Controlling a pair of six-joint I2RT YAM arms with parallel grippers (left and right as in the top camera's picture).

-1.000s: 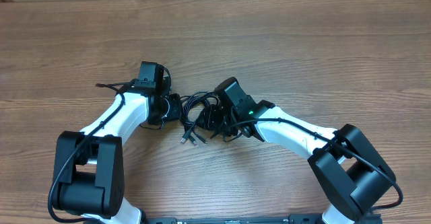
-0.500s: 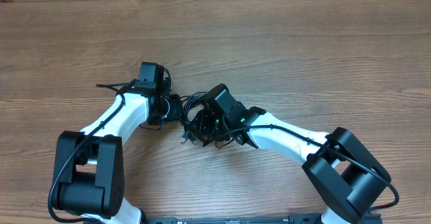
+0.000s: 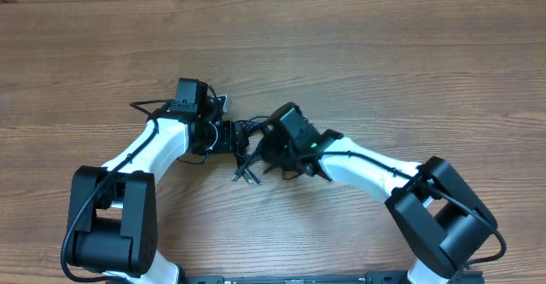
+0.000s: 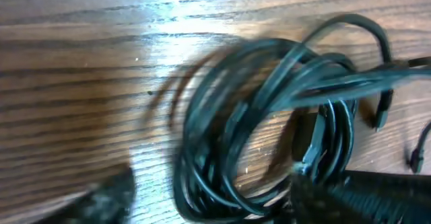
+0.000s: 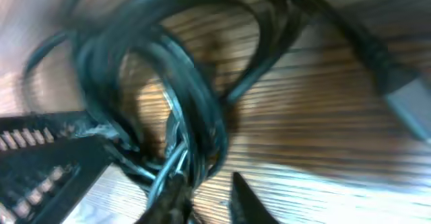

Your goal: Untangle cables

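Wooden tabletop (image 3: 409, 62) is filling the overhead view. The cables (image 3: 248, 147) are lying on it as a small black tangle just left of the frame's centre, with silver-tipped plug ends (image 3: 241, 176) poking out below it. The left fingers (image 3: 225, 136) are sitting against the tangle's left edge and the right fingers (image 3: 267, 145) are pressing into its right side. From up here neither pair's spread is showing.

Dark loops of the cables (image 4: 269, 96) are sprawling across the centre and right of the left wrist view, smeared on their left side. The left fingers (image 4: 101, 197) are standing wide apart, one blurred at the lower left and the other at the lower right. The coil is lying between them, and nothing is clamped.

Blurred loops of the cables (image 5: 168, 83) are arching over the upper left of the right wrist view. One ridged member of the left fingers (image 5: 47, 153) is jutting in from the lower left. The right fingers are the two dark tips close together at the bottom centre, and whether this pair is pinching the cables is unclear. A grey plug (image 5: 404, 106) is lying at the right edge.
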